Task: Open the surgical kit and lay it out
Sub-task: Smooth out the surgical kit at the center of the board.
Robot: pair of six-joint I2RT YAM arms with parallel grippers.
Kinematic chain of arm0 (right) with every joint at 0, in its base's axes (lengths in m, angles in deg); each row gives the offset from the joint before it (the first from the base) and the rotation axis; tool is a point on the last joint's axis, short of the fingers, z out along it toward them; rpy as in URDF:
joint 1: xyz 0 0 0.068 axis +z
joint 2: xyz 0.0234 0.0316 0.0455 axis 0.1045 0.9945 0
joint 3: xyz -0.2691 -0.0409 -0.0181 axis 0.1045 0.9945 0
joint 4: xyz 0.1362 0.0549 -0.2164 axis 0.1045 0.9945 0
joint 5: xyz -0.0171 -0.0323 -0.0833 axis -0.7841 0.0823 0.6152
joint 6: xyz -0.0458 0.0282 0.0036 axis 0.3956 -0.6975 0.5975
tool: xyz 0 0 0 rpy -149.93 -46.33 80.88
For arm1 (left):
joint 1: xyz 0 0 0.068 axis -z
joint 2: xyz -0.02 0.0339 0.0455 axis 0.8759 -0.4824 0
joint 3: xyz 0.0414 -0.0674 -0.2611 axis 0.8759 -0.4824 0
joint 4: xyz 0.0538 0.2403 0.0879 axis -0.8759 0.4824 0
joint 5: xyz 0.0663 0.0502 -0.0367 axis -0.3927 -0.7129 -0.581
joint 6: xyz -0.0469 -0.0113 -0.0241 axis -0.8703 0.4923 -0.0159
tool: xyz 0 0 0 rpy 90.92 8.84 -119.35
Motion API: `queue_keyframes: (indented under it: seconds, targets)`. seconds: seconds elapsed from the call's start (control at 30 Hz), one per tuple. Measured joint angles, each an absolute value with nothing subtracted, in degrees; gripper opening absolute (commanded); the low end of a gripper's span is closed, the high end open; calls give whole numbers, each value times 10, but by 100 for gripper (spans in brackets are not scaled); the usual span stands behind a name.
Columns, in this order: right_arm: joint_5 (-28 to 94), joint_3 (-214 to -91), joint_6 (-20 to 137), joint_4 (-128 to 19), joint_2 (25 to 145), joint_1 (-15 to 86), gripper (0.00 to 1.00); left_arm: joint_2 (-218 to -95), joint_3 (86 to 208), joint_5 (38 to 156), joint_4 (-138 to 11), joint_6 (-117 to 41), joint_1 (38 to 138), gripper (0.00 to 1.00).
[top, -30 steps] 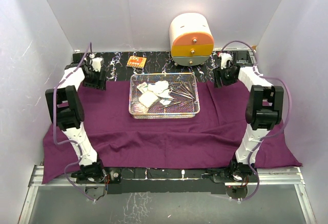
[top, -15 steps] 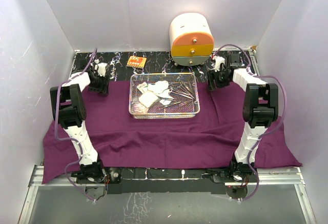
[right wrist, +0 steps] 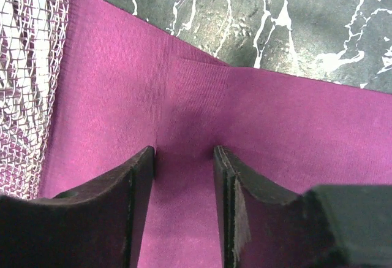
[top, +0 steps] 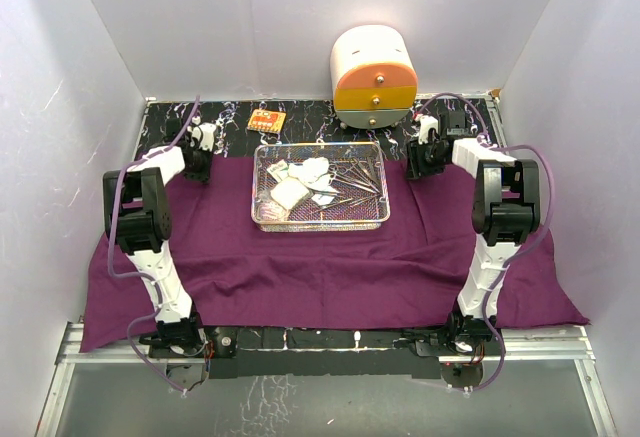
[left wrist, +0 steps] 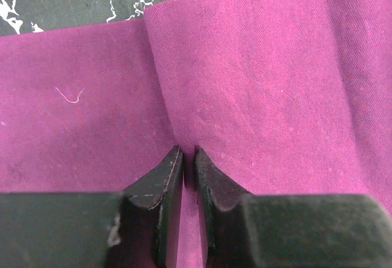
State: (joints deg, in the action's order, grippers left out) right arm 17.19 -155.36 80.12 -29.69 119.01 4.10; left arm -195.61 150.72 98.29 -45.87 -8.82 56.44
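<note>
The purple cloth [top: 320, 267] lies spread over the table and stops short of the near edge. On it stands the silver wire-mesh tray [top: 386, 192] holding white gauze wads [top: 300, 182] and metal forceps [top: 356, 179]. My left gripper [top: 197, 163] is at the cloth's far left edge. In the left wrist view it [left wrist: 188, 151] is shut on a raised fold of the cloth [left wrist: 263, 84]. My right gripper [top: 421, 161] is at the far right edge. It [right wrist: 184, 150] stands open, tips pressed on the cloth [right wrist: 294, 121], with the tray [right wrist: 24, 65] to its left.
A rounded white-and-orange drawer cabinet [top: 373, 77] stands at the back, right of centre. A small orange packet [top: 267, 121] lies on the black marble tabletop [top: 230, 117] behind the tray. White walls close in on the left, right and back.
Both grippers moved inward along the cloth's far edge. The left jaws closed onto a fold of cloth, and the right jaws narrowed.
</note>
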Motion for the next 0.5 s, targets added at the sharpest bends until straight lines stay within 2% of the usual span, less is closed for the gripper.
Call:
queue_keyframes:
  seconds: [0.2,0.37,0.5]
  targets:
    - [184,-1548,792,-312,1190,41,19,-1953,1503,972,-462,-98,570,0]
    - [207,-1549,784,-313,1191,42,4,-1955,1510,963,-454,-103,572,0]
    - [227,-1552,775,-311,1193,44,0,-1967,1532,955,-434,-105,572,0]
